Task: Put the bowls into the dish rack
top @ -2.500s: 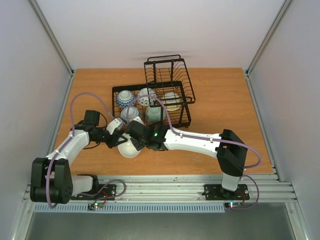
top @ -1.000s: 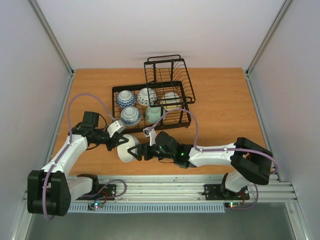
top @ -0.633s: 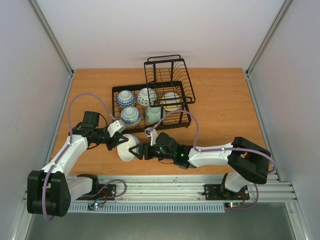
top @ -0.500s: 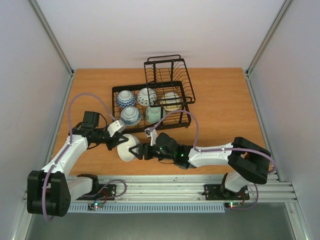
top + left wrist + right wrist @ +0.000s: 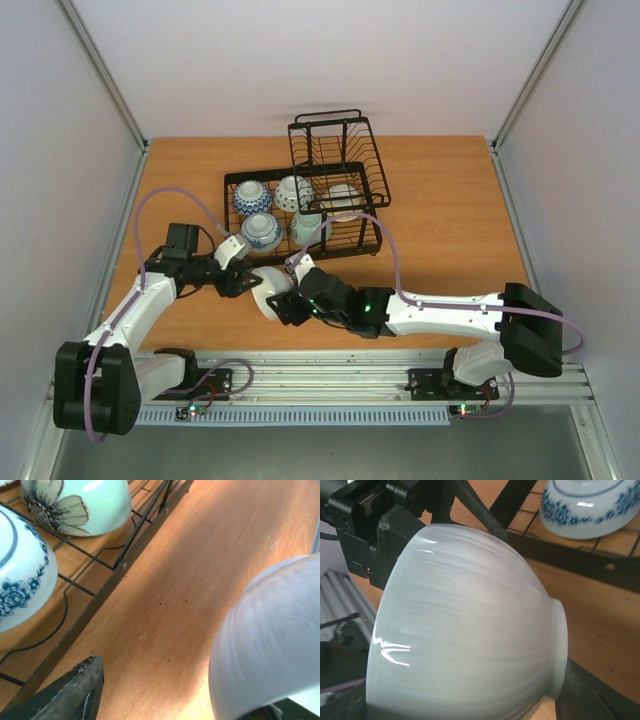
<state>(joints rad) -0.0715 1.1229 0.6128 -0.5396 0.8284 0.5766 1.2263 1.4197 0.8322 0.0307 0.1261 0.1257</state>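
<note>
A: How was the light from above?
B: Bright and even; soft shadows lay on the desk [image 5: 450, 200] beneath both arms.
A: And close in?
B: Glare streaked the bowl [image 5: 465, 620] in the right end effector [image 5: 282, 300]; just right of the left end effector [image 5: 238, 282] it blurred.

A pale ribbed bowl [image 5: 270, 640] fills the lower right, over the table [image 5: 200, 570]; upper left, the dish rack [image 5: 121, 569] holds a green flowered bowl [image 5: 85, 505] and a blue-patterned bowl [image 5: 20, 580].
</note>
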